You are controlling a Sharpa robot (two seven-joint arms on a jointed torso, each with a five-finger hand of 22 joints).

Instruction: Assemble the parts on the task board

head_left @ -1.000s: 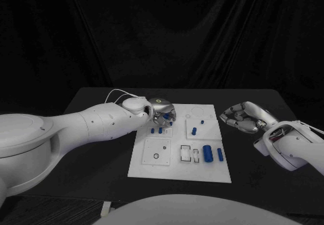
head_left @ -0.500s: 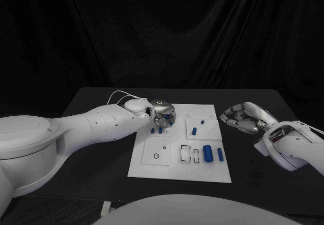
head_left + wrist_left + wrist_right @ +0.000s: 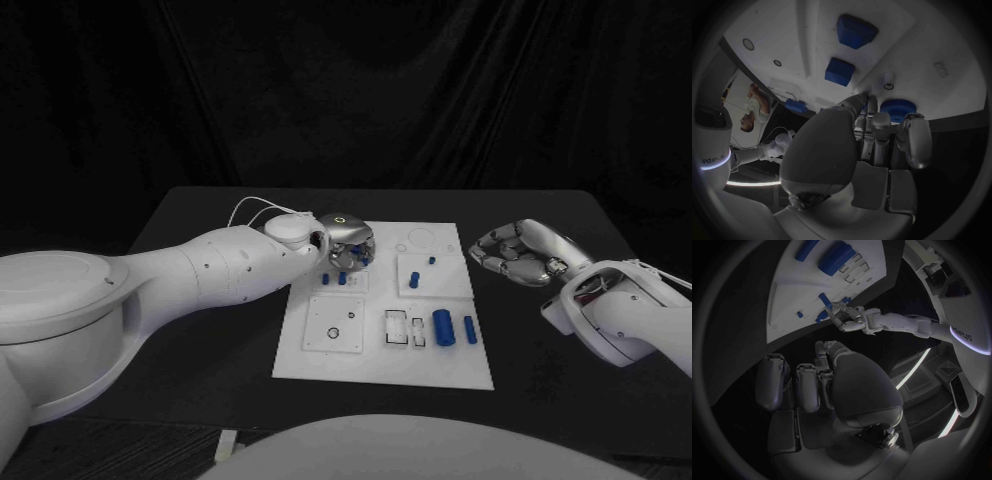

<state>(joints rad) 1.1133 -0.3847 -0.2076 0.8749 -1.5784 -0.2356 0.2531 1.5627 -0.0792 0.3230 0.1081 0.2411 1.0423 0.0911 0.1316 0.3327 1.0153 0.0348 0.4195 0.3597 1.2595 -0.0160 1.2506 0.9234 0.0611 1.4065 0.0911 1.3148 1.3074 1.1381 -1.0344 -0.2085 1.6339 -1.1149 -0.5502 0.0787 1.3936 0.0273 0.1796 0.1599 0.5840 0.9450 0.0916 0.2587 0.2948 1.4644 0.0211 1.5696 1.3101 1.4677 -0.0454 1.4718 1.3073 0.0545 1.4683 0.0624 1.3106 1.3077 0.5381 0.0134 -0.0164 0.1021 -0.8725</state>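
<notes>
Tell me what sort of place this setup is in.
Probably a robotics lab or test cell. A black table stands before dark drapes, and on it lies a white task board with small blue parts. The left robot hand works over the board, while the right robot hand waits beside it.

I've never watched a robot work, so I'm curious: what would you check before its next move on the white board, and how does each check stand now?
1. Left hand over the task board: ok.
2. Left hand holding a part: cannot tell; a blue gear-like part sits by its fingertips.
3. Right hand clear of the board: ok, it is beside the board's right edge.
4. Right hand free: ok, fingers curled in on nothing.
5. Large blue cylinder lying on the board, away from both hands: ok.
</notes>
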